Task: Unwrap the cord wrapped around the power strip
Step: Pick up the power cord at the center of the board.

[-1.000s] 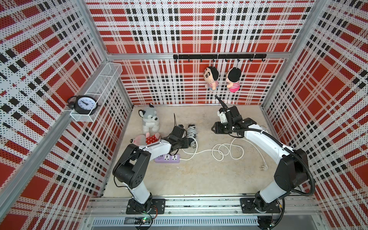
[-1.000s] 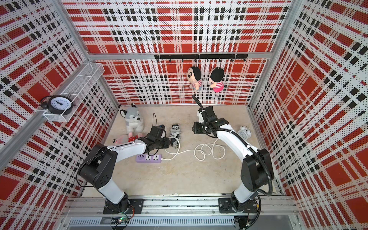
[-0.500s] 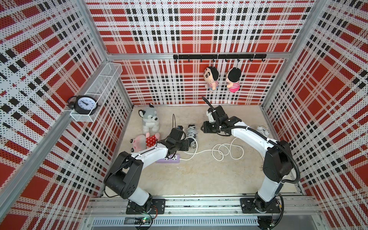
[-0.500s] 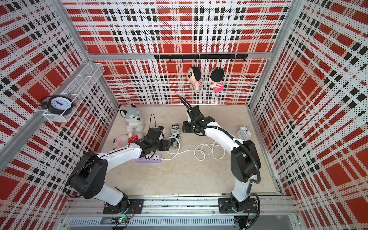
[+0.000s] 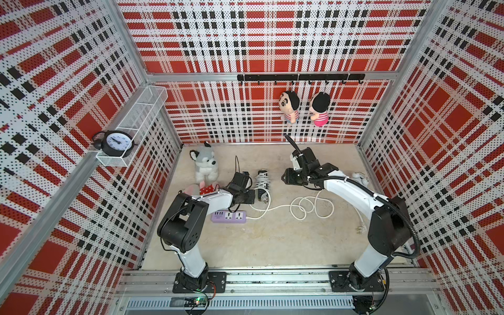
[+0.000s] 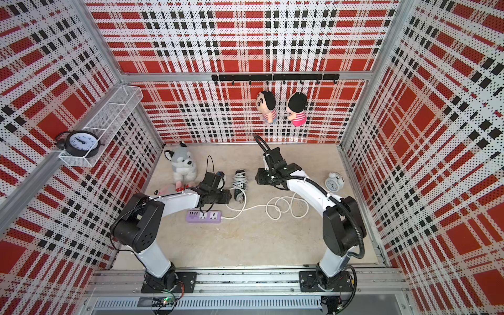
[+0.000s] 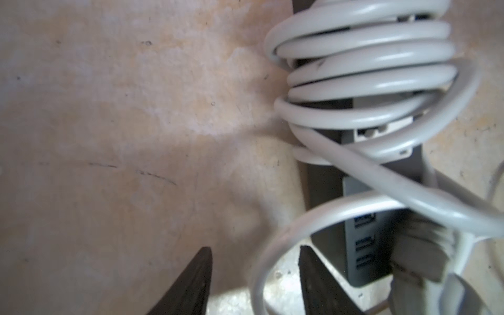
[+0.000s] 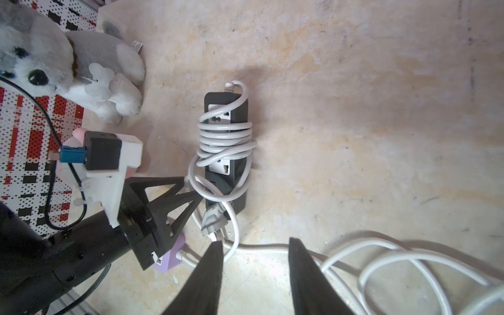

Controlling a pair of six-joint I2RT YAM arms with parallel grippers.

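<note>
Cord [image 8: 226, 136] is seen wound round the power strip [image 8: 237, 174], mid-frame; left end effector [image 7: 255, 253] and right end effector [image 8: 255, 242] are held spread.

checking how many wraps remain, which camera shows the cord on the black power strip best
The right wrist view: the whole black power strip and its cord coils show, unblocked. The left wrist view is close but cropped and blurry; both top views show it small.

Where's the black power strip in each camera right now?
Top view: black power strip mid-table, just past the left pincer.
Top view: strip in the same place.
Left wrist: strip close up, right beside that pincer.
Right wrist: strip near the husky plush.
Shared landmark: the white cord coiled around it.
</note>
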